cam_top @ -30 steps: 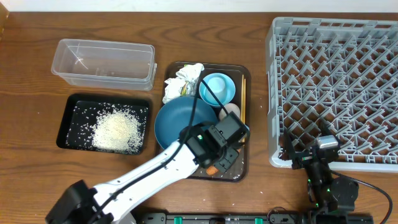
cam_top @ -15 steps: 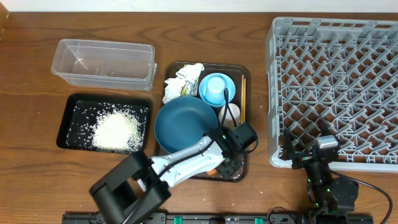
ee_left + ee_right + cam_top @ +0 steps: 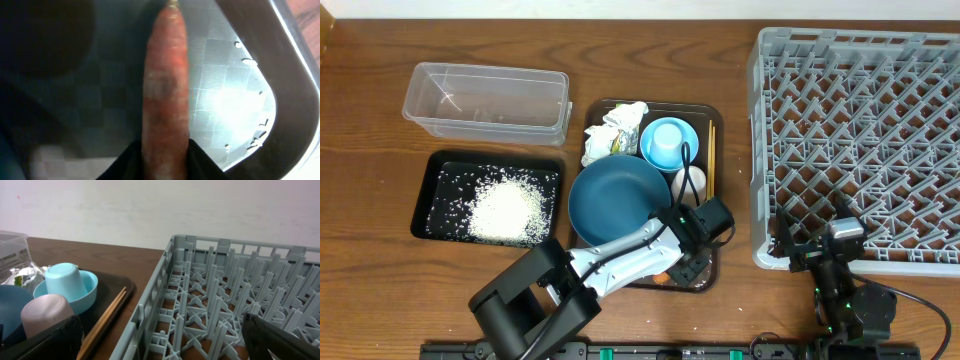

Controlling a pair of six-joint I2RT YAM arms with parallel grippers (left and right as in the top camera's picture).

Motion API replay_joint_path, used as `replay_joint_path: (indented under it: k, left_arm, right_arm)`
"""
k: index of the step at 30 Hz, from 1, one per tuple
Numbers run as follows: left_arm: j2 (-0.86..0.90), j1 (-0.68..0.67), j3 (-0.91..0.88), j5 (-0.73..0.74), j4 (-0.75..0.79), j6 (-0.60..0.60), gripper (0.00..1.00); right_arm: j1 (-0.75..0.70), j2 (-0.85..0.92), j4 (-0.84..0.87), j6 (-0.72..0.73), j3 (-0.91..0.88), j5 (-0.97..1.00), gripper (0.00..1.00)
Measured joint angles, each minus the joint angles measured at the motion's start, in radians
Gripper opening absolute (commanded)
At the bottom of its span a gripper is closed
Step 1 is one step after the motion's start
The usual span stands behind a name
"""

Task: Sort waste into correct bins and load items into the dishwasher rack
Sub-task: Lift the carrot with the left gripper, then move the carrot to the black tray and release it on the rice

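My left gripper [image 3: 692, 262] is down in the front right corner of the dark-brown serving tray [image 3: 715, 115]. In the left wrist view its black fingers [image 3: 165, 167] press both sides of the orange carrot [image 3: 166, 85], which lies on the tray floor; the carrot's tip shows overhead [image 3: 662, 275]. The dark-blue bowl [image 3: 610, 200], pale-blue bowl [image 3: 668, 143], whitish cup [image 3: 688, 183], chopsticks [image 3: 711, 160] and crumpled wrappers [image 3: 615, 130] are on the same tray. Rice [image 3: 505, 210] lies in the black tray [image 3: 428, 190]. My right gripper [image 3: 817, 255] is open and empty at the grey rack's [image 3: 860, 140] front left corner.
The clear tub [image 3: 485, 100] stands empty behind the black tray. In the right wrist view the rack wall [image 3: 165, 295] rises just ahead, with the chopsticks [image 3: 107, 315], cup [image 3: 42, 312] and pale-blue bowl [image 3: 70, 282] to its left.
Over the last second my left gripper moved straight down into the tray's front right corner, at the carrot. In the last half second it barely moved. The right arm is still.
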Motion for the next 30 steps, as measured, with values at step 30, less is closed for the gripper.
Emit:
replay_joint_path:
  k: [30]
  left_arm:
    - [-0.493, 0.546, 0.06, -0.072, -0.151, -0.116, 0.22]
  right_arm:
    - [0.0, 0.0, 0.0, 0.0, 0.0, 0.0, 0.99]
